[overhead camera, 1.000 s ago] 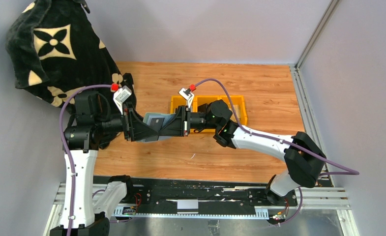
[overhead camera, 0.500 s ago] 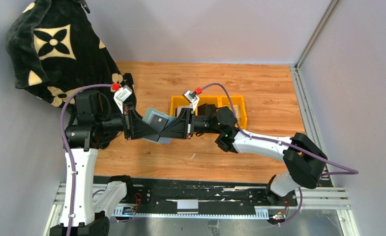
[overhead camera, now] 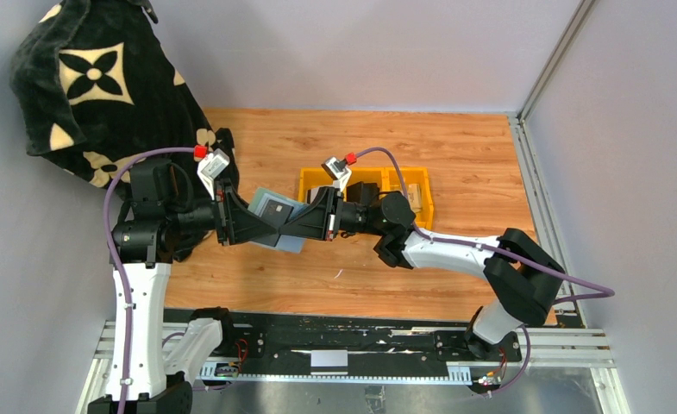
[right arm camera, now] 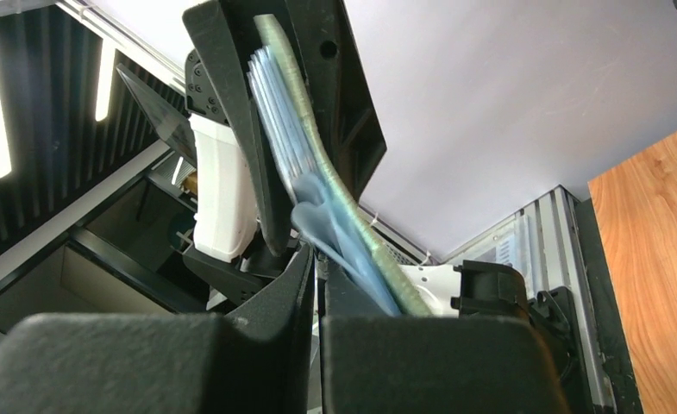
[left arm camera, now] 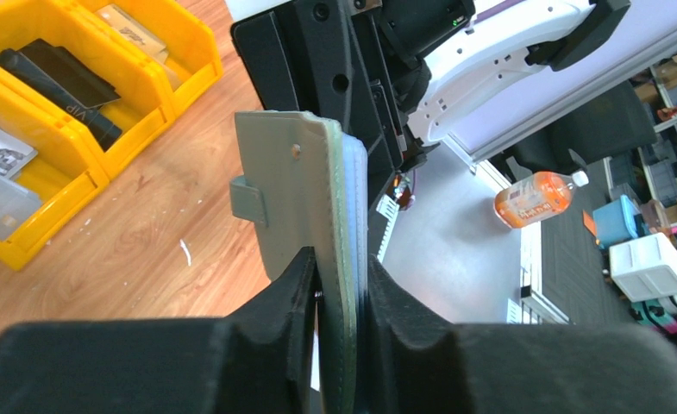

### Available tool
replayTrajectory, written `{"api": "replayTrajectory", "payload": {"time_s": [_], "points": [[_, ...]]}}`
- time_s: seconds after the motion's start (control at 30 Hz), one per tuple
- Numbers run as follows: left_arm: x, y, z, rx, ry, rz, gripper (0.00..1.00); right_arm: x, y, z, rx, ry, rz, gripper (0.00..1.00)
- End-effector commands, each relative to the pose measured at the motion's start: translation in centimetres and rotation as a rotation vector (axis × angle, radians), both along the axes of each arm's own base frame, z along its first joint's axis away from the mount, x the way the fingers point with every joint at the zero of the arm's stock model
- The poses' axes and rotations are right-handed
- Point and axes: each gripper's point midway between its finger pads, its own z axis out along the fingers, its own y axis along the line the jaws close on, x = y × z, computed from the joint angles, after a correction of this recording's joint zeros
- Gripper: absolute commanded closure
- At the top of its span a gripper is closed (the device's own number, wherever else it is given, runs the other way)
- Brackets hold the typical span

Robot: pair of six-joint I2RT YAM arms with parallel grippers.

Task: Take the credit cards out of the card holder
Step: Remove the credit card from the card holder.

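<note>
The sage-green card holder (overhead camera: 264, 203) hangs in the air between my two arms, above the wooden table. My left gripper (overhead camera: 259, 226) is shut on its spine end; in the left wrist view the holder (left arm camera: 287, 190) stands edge-on between the jaws (left arm camera: 339, 263), snap tab to the left. A grey credit card (overhead camera: 276, 210) with a small pale square shows on its open face. My right gripper (overhead camera: 303, 226) is shut on a thin bluish plastic sleeve (right arm camera: 304, 207) at the holder's (right arm camera: 339, 203) free end. I cannot tell whether a card is in that pinch (right arm camera: 317, 257).
A yellow divided bin (overhead camera: 423, 188) stands right of centre behind the right wrist; it holds a black wallet (left arm camera: 59, 82) and cards or notes. A black patterned blanket (overhead camera: 102, 86) covers the far left. An orange bottle (left arm camera: 533, 194) lies off the table.
My right gripper has barely shifted and has closed slightly more on the holder's free end. The holder has tilted. The left arm has barely moved.
</note>
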Motion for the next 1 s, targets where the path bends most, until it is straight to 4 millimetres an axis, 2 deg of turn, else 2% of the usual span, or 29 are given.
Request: {"api": "replayTrajectory", "payload": {"time_s": [0.0, 0.17, 0.53, 0.67, 0.83, 0.97], "points": [[-4.0, -0.9, 2.1, -0.110, 0.078, -0.152, 0.63, 2.2, -0.9, 2.0, 0.103, 0.012, -0.116, 0.98], [-4.2, -1.0, 2.6, -0.134, 0.092, -0.180, 0.63, 1.7, -2.0, 0.9, 0.086, 0.004, -0.128, 1.00], [-4.0, -1.0, 3.2, -0.142, 0.100, -0.188, 0.82, 0.3, -2.9, 0.6, 0.082, -0.030, -0.088, 0.99], [-4.1, -1.0, 3.2, -0.143, 0.099, -0.189, 0.83, -0.2, -3.3, 0.8, 0.091, -0.043, -0.071, 0.89], [-4.1, -1.0, 3.2, -0.145, 0.100, -0.191, 0.85, -0.4, -3.3, 3.1, 0.148, -0.063, -0.047, 0.82], [-4.4, -1.0, 3.6, -0.146, 0.092, -0.194, 0.89, -0.7, -3.6, 4.5, 0.203, -0.075, -0.011, 0.72]]}}
